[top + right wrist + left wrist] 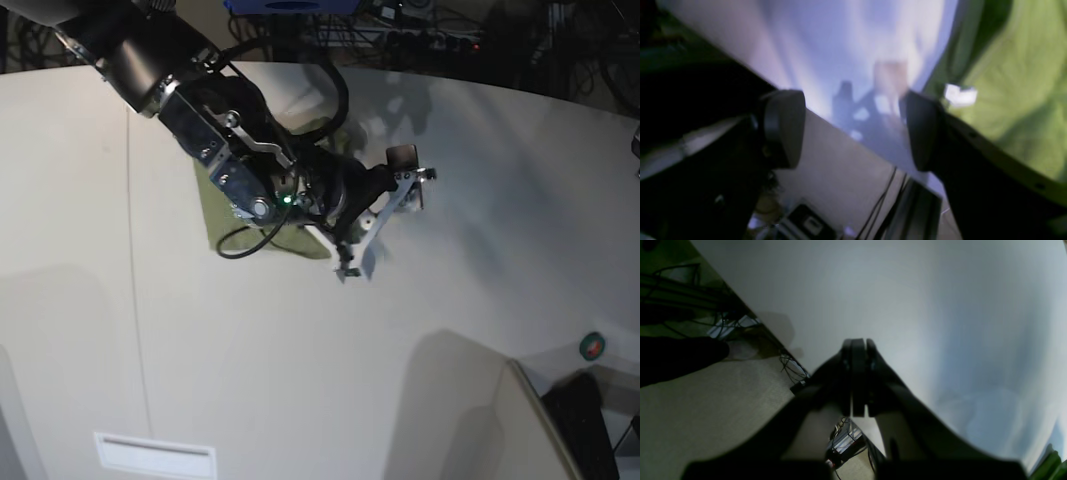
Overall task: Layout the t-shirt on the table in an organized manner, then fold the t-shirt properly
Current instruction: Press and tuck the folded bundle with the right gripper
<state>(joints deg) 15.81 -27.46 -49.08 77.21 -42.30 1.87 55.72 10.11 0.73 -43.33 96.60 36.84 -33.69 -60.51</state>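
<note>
The olive-green t-shirt (211,212) lies on the table (300,380) at its far middle, mostly hidden under my right arm. My right gripper (377,213) hovers just past the shirt's right edge, open and empty. The right wrist view shows its two pads (786,126) wide apart over bare table (840,40), with the t-shirt (1017,83) and its small white tag (960,95) beside the right finger. My left gripper (858,350) is shut on nothing above the table (907,290) near its edge. A green patch (1052,463) that may be the shirt shows at that view's lower right corner.
A white rectangular label (155,455) lies near the table's front left. A thin dark seam (135,250) runs down the left side. A small green round thing (593,346) sits at the right edge. Cables and boxes (723,326) lie on the floor past the table edge.
</note>
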